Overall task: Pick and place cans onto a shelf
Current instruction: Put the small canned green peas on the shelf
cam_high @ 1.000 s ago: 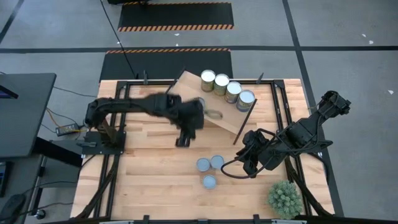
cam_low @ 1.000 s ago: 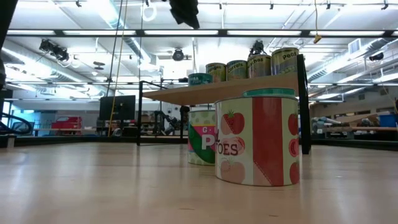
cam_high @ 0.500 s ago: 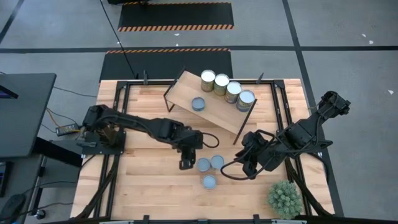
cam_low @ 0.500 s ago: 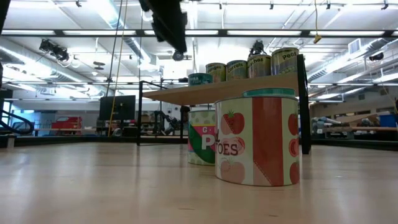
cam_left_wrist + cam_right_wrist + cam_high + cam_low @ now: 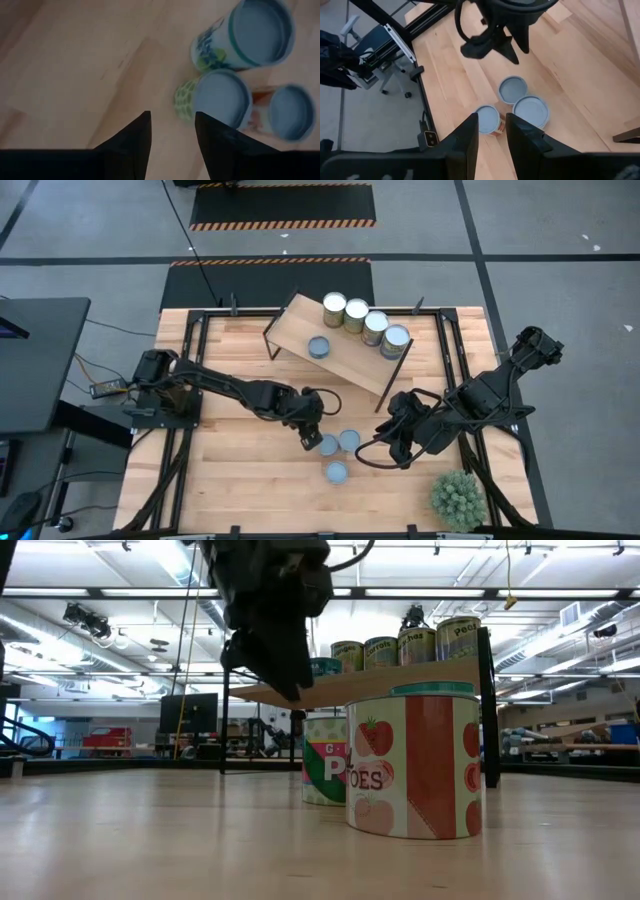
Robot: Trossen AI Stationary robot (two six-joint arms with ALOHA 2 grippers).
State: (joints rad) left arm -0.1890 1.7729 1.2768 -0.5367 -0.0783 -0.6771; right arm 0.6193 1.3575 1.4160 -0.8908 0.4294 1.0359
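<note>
Three small cans with blue-grey tops (image 5: 337, 450) stand upright in a cluster on the tabletop. They also show in the left wrist view (image 5: 220, 100) and the right wrist view (image 5: 513, 90). The askew wooden shelf (image 5: 345, 365) carries several cans: a row of wider silvery-topped ones (image 5: 366, 320) and one small blue-grey one (image 5: 319, 346). My left gripper (image 5: 308, 440) is open and empty. It hangs above the table just left of the cluster, fingers pointing down (image 5: 171, 127). My right gripper (image 5: 491, 131) is open and empty, right of the cluster (image 5: 397, 450).
A spiky green potted plant (image 5: 458, 498) stands at the table's near right corner. The shelf's thin dark legs (image 5: 392, 388) stand between the cluster and the far edge. Bare planks (image 5: 240, 470) lie to the left of and in front of the cluster.
My left gripper has swung from beside the shelf toward the table's near edge and come down. It now hangs just left of the three cans on the table. The cans and the shelf have not moved.
</note>
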